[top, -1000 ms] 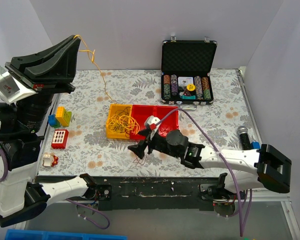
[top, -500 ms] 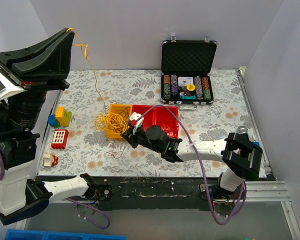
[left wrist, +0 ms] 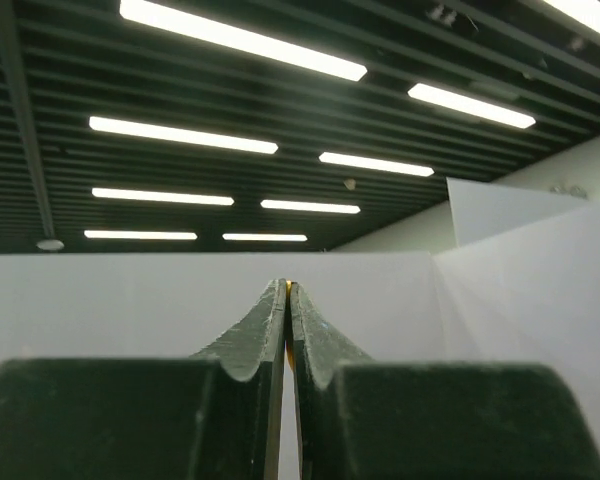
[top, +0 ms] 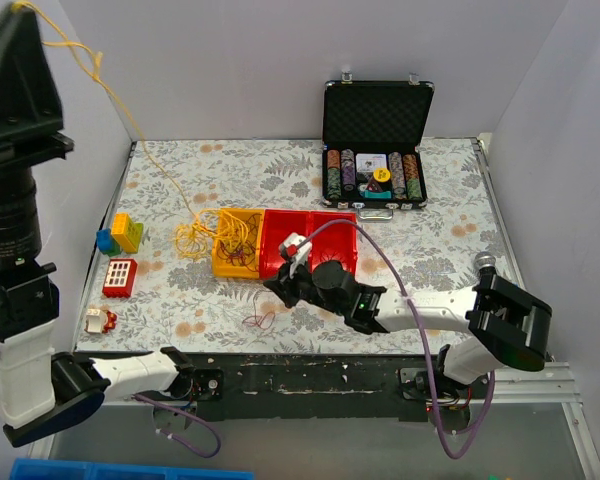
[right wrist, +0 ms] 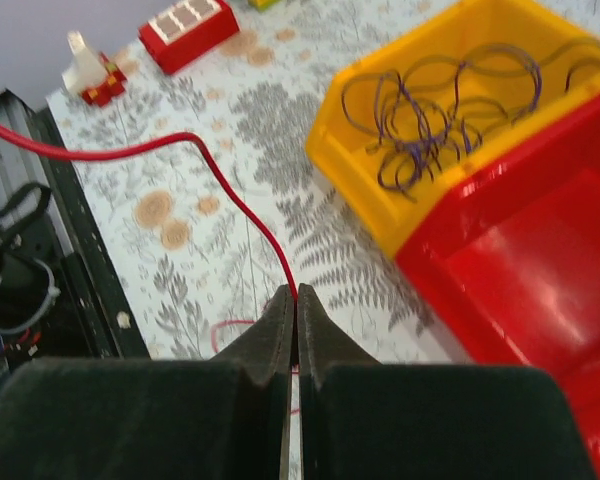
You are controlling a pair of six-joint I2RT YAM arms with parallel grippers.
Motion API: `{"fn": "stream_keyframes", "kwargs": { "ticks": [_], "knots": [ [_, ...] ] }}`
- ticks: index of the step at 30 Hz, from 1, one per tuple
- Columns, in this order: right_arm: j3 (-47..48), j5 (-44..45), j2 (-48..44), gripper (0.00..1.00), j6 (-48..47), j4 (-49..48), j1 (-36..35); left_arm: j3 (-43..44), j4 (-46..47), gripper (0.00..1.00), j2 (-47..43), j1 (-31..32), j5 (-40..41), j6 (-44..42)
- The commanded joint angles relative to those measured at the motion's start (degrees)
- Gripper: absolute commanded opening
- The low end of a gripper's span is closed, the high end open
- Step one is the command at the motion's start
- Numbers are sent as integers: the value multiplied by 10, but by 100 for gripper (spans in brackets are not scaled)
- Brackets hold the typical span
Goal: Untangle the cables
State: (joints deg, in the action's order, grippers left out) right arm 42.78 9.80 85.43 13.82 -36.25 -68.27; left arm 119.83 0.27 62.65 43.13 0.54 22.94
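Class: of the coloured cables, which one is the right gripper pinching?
The red cable, clamped in the right gripper. The yellow cable hangs from the raised left gripper; purple strands lie in the yellow bin.

place: robot lab test cell | evidence: plain white panel walls [top: 260, 70] boxing in a floral-patterned tabletop [top: 450, 250]; long fluorescent strip lights [left wrist: 242, 40] on a dark slatted ceiling [left wrist: 40, 80]

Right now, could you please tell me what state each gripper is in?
The left gripper is closed, pinching the yellow cable high above the table.
The right gripper is closed on the red cable.
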Motion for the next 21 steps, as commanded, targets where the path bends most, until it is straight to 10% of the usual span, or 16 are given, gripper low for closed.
{"fn": "stream_keyframes", "kwargs": {
  "ticks": [1, 21],
  "knots": [
    [-72, 9, -41, 1, 57, 26, -11, 66, 110, 0, 41, -9, 38, -69],
    [-277, 145, -230, 1, 205, 147, -61, 98, 266, 0, 89, -125, 8, -126]
  ]
}}
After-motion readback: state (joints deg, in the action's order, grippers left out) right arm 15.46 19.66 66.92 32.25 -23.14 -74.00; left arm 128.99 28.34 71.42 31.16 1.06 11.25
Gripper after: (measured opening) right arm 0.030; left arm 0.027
